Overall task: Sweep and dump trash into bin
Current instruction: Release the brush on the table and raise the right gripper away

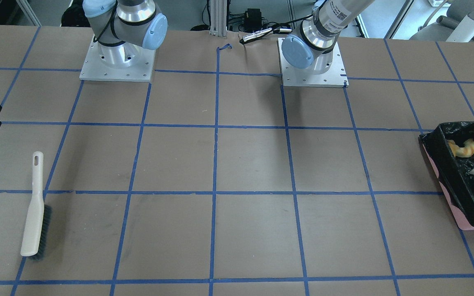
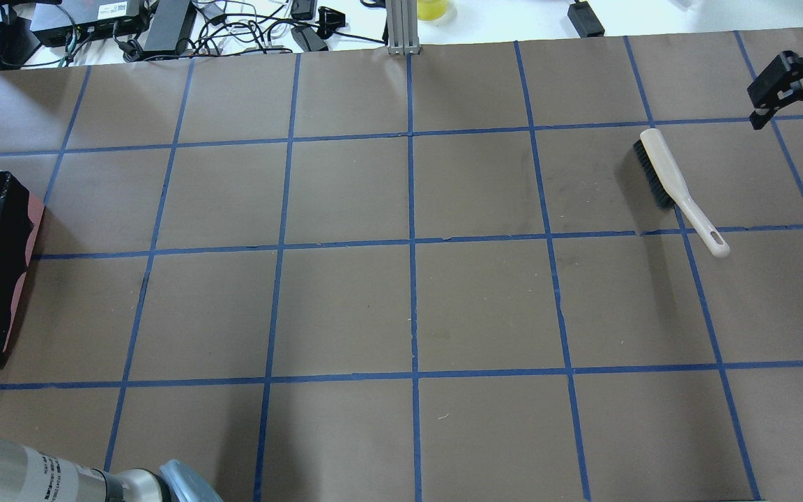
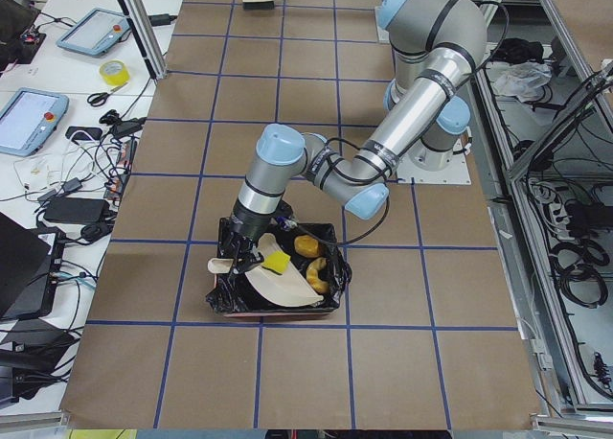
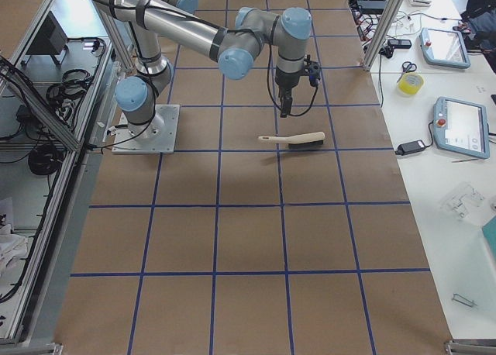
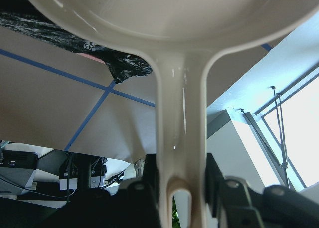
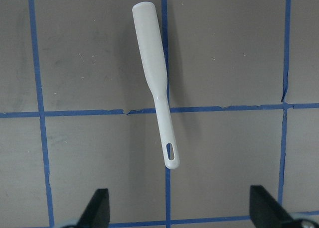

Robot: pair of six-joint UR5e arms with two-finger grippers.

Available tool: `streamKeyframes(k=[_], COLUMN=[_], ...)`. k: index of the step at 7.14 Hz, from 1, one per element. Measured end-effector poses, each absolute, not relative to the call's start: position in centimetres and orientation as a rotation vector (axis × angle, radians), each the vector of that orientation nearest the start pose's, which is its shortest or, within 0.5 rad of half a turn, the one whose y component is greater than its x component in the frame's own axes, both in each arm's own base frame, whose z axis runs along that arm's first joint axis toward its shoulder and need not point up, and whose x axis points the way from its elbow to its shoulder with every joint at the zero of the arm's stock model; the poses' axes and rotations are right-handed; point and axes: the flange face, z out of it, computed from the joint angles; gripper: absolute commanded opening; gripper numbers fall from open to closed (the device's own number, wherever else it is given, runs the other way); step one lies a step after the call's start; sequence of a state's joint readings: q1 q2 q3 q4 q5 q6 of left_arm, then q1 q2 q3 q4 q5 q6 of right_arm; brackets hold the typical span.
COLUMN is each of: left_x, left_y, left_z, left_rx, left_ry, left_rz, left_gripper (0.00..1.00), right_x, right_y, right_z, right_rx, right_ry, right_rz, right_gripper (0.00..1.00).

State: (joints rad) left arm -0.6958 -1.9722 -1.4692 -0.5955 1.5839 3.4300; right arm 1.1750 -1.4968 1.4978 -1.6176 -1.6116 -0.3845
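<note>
Left gripper [image 5: 182, 188] is clamped on the dustpan [image 3: 283, 288] handle, pan tilted over the bin [image 1: 455, 181] at the table's [image 1: 253, 164] left end (orange lump [image 1: 463, 149] inside, yellow wedge [image 3: 277, 263] on the pan). Right gripper [image 6: 182, 210] hangs wide open over the brush [image 6: 155, 98].

No legible writing — only labels too small to read.
A white sticker [image 1: 340, 13] with a QR-like code sits on the left arm [image 1: 321, 31], and a second white label [image 2: 113, 9] on a black box [image 2: 88, 17] beyond the table — the print on both is blurred.
</note>
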Motion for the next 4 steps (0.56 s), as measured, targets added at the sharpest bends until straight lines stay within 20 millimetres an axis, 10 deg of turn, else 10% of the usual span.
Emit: streamKeyframes(k=[2, 4], left_x=[43.0, 41.0], left_y=[-54.0, -53.0], left_z=[44.8, 47.7], left_rx=[2.365, 2.288], left_ry=[0.701, 0.671], left_rz=[0.554, 0.603], left_gripper=[0.08, 0.08], right_x=[-7.0, -0.6], right_y=[-53.9, -54.2], right_z=[50.6, 51.2], right_rx=[0.086, 0.139], right_ry=[3.163, 3.117], right_rz=[-0.069, -0.102], right_gripper=[1.0, 1.0])
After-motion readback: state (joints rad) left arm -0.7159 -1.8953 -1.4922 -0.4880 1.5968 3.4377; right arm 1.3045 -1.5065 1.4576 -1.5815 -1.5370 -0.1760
